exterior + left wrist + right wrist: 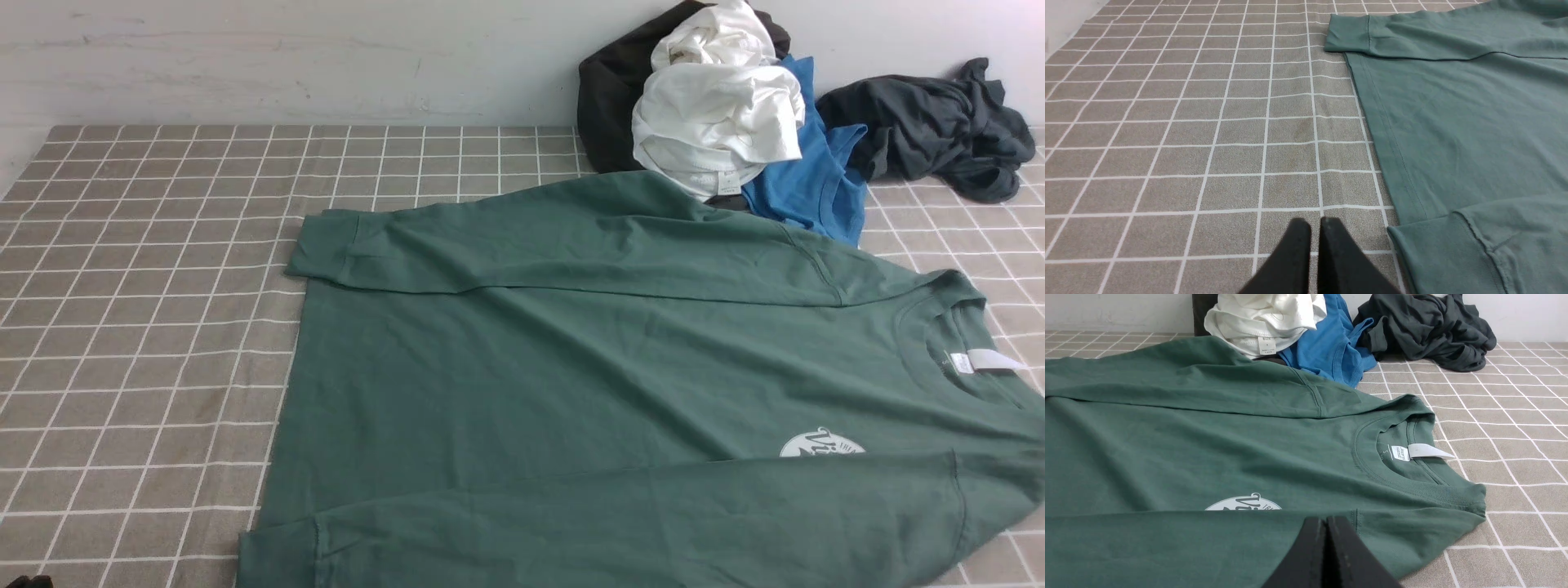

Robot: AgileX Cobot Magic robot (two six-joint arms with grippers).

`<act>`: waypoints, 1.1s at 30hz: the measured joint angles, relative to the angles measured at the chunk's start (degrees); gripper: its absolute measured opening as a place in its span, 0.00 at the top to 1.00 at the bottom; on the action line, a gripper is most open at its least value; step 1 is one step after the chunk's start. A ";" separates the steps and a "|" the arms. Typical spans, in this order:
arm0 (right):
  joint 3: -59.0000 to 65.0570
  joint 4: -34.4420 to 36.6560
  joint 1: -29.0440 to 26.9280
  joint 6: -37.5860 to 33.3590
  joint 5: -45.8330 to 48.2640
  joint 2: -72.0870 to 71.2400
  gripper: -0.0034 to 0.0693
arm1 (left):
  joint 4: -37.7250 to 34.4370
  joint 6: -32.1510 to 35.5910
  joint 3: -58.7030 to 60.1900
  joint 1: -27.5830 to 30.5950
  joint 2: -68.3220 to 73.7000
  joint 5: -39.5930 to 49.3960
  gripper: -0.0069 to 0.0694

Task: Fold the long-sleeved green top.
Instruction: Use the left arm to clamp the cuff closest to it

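Observation:
The green long-sleeved top (571,367) lies flat on the checked tablecloth, neck to the right, hem to the left. Its white neck label (980,362) and round white logo (820,445) face up. Both sleeves lie folded across the body: the far cuff (322,245) and the near cuff (277,555) end at the hem side. My left gripper (1315,222) is shut and empty over bare cloth, just beside the near cuff (1437,253). My right gripper (1326,520) is shut and empty above the near sleeve (1167,547), close to the shoulder and collar (1372,473).
A clothes pile sits at the back right against the wall: a white garment (718,114), a bright blue T-shirt (808,184), a black garment (608,90) and a dark grey garment (931,126). The checked tablecloth (147,327) stretches out left of the top.

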 joint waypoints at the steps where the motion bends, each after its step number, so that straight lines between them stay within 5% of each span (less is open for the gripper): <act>1: 0.00 0.00 0.00 0.00 0.00 0.00 0.97 | 0.00 0.00 0.00 0.00 0.00 0.00 0.89; 33: 0.00 0.06 0.00 0.00 -0.79 0.00 0.97 | 1.64 4.83 0.00 0.00 0.00 -1.11 0.89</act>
